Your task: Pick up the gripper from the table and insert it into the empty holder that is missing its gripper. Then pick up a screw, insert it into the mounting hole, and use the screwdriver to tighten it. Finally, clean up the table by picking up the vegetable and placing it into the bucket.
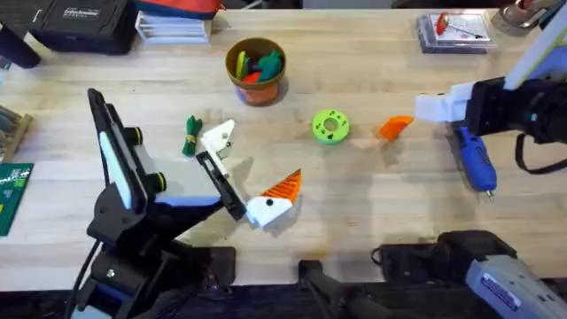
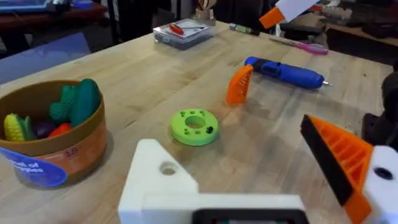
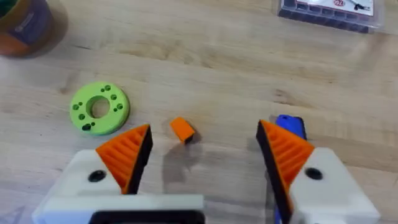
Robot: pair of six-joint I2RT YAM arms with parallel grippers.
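The gripper (image 1: 394,127), an orange ribbed wedge, stands on the table (image 1: 372,204) and also shows as the gripper (image 2: 239,84) and the gripper (image 3: 181,129). My right gripper (image 3: 205,134) hovers open above it, seen as my right gripper (image 1: 430,108). My left gripper (image 1: 257,159) sits open on the holder (image 1: 221,184); one white block (image 2: 155,180) has a bare hole, the other carries an orange pad. The blue screwdriver (image 1: 474,159) lies right of the wedge. The vegetable (image 1: 191,135) lies beside the left gripper. The bucket (image 1: 257,71) holds toys. No screw is discernible.
A lime-green disc (image 1: 330,126) with holes lies between the arms. A clear case (image 1: 454,31) with red parts sits at the back right. A black case (image 1: 80,22) and papers stand at the back left, and a green board (image 1: 13,190) at the left edge.
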